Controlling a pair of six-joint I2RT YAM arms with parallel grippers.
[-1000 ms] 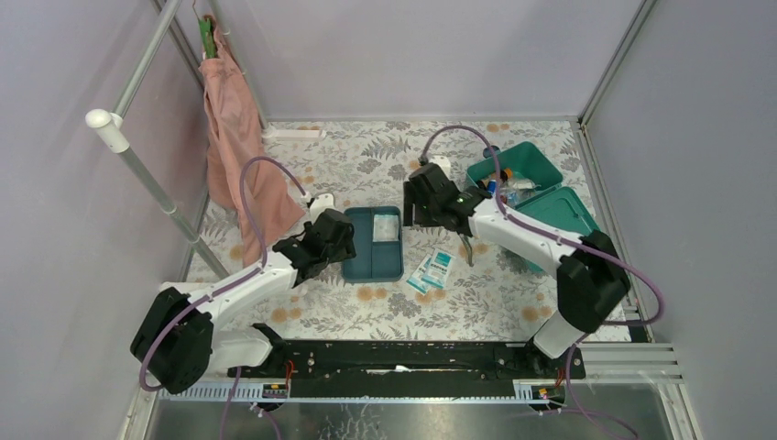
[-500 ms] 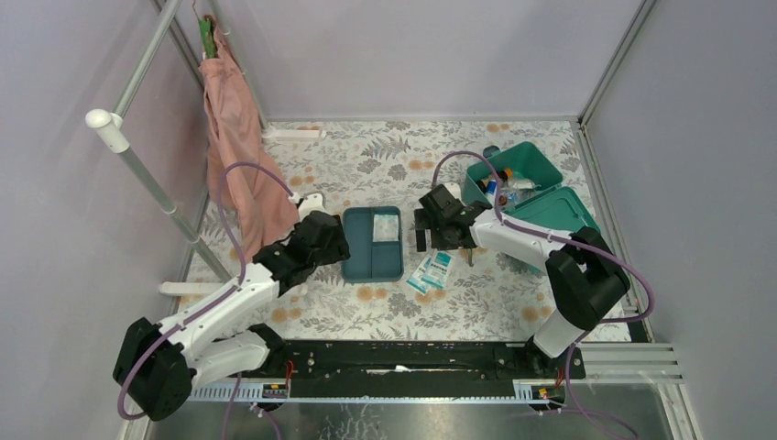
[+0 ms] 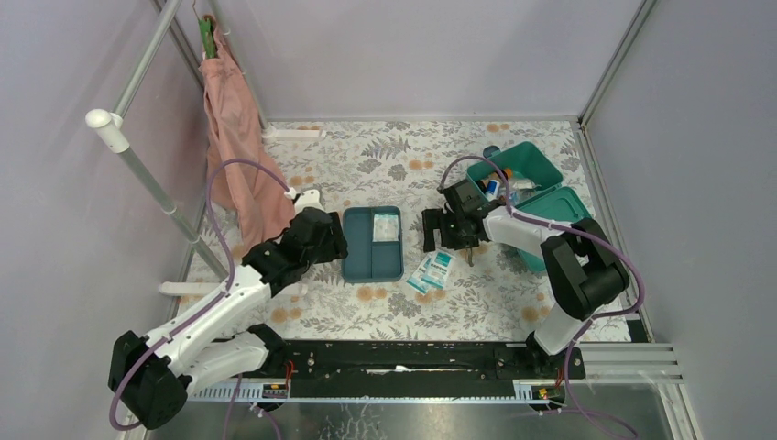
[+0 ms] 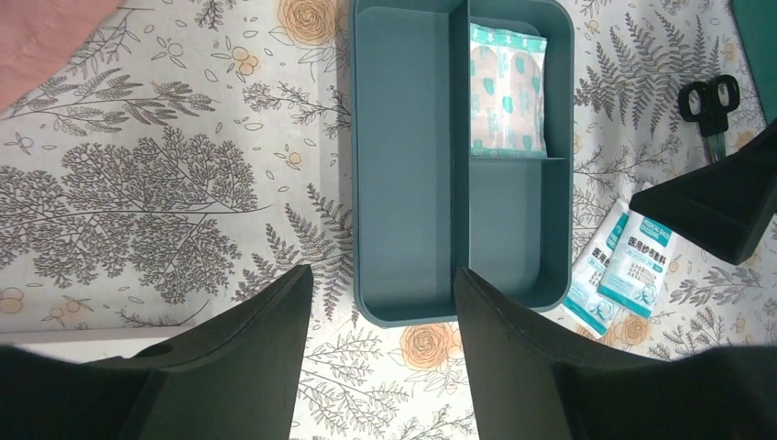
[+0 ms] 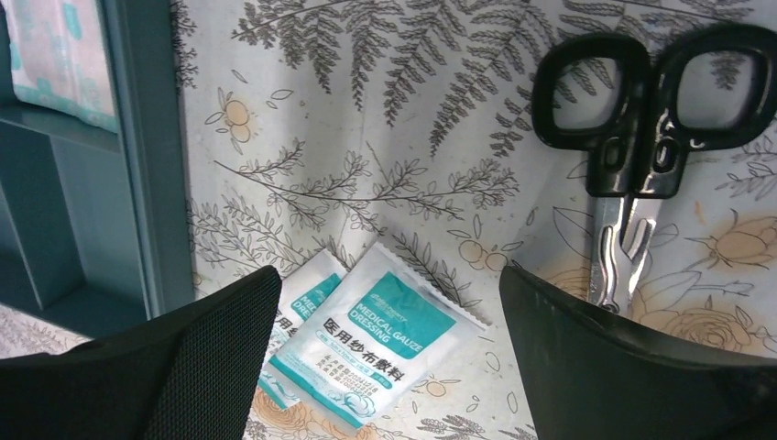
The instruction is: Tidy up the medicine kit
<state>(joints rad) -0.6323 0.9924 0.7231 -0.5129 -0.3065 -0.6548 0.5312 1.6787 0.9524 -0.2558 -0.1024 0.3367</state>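
**Operator:** Report the jaw state.

**Unit:** I am holding my left gripper (image 4: 383,284) spread and it is gripping nothing. I am holding my right gripper (image 5: 385,275) spread as well, and it too is gripping nothing.

**Operator:** What is lying at the left jaws?

**Unit:** The near short end of the divided tray (image 4: 403,137) is lying beyond and below the left jaws. A patterned packet (image 4: 507,87) is lying in a far compartment of the tray, ahead of these jaws and toward their right side.

**Operator:** And at the right jaws?

**Unit:** Two gauze packets (image 5: 380,335) are lying overlapped on the floral tablecloth (image 5: 366,137), showing between the right jaws. The scissors (image 5: 641,137) are lying ahead on the right side, handles pointing away.

**Operator:** Where is the medicine kit?

**Unit:** The medicine kit (image 3: 566,209) is standing with its lid open, ahead of the right jaws and to their right, well apart from the left jaws.
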